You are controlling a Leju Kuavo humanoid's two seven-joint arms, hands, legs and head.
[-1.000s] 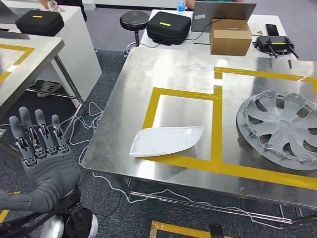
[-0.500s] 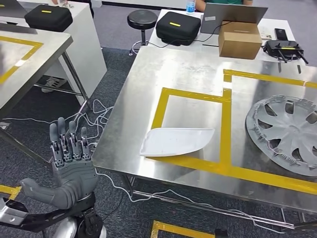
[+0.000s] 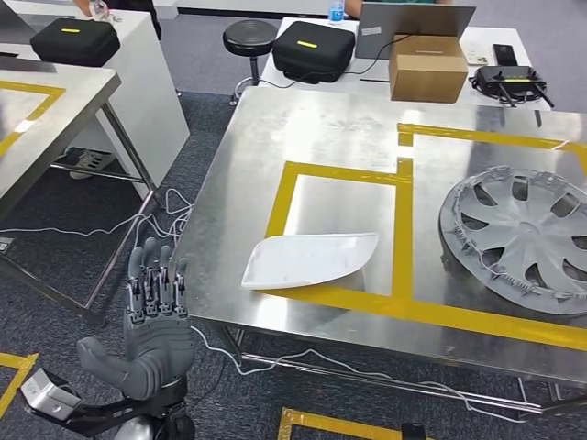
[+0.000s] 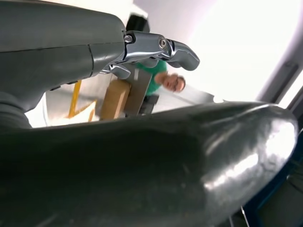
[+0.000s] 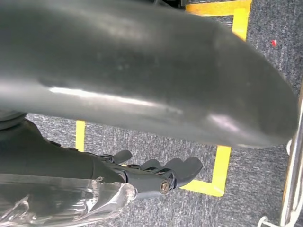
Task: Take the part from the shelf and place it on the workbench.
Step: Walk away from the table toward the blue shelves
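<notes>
White part [image 3: 309,259] flat on steel workbench [image 3: 332,119] (inside yellow tape), left hand [image 3: 156,321] empty, fingers apart, right hand's [image 5: 157,172] state unclear

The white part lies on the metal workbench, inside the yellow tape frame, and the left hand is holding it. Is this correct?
Not fully. In the head view the white part lies on the workbench, but the left hand holds nothing; it is beside the bench edge with fingers apart.

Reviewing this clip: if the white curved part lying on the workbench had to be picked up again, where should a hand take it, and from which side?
Probably the broad rounded end of the white part, nearest the bench's left edge, reached from the left hand side. It lies flat, tapering to a thin tip on the right, so the wider end offers more edge to grip.
</notes>
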